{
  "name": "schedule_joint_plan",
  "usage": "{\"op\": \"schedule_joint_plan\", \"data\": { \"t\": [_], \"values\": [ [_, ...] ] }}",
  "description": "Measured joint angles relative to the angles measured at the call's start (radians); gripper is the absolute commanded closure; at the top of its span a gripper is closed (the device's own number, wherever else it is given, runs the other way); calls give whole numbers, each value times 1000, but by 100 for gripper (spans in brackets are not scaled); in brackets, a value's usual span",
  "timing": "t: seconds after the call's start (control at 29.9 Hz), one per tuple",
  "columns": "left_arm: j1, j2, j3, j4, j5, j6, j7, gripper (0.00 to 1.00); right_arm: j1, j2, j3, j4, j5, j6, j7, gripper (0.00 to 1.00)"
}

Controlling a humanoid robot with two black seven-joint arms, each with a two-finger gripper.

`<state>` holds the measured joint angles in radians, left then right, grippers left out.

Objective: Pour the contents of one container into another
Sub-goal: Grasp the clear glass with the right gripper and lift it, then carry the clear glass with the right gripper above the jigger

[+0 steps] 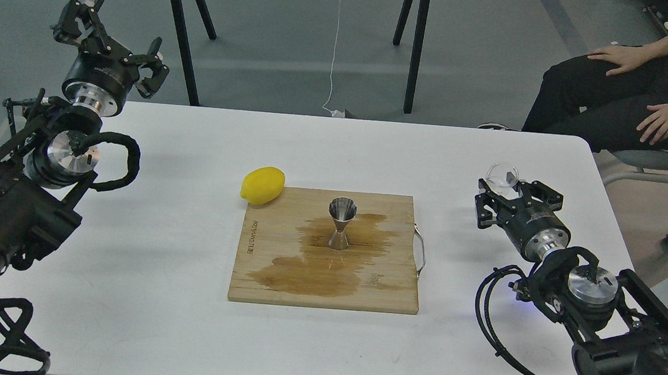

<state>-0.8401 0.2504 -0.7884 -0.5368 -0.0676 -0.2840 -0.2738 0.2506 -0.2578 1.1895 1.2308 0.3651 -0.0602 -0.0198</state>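
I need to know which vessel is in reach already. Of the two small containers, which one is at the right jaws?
The clear glass cup, at the right gripper near the table's right edge. The steel jigger stands alone, upright on the wet cutting board.

One head view looks forward and down, fairly near, across a white rectangular table [151,316] towards grey floor.

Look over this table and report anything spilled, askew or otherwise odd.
A dark wet patch spreads across the wooden cutting board, around the foot of the upright steel jigger and out toward the board's front left. It looks like spilled liquid. The lemon touches the board's far left corner. Nothing else stands out.
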Motion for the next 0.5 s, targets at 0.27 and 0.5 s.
{"op": "schedule_joint_plan", "data": {
  "t": [0.27,0.5],
  "values": [
    [-1,-4,0,-1,0,1,2,0,116,2,-224,157,-185,-118,5,64],
    [-1,7,0,-2,0,1,2,0,159,33,-376,176,-414,-168,9,64]
  ]
}}
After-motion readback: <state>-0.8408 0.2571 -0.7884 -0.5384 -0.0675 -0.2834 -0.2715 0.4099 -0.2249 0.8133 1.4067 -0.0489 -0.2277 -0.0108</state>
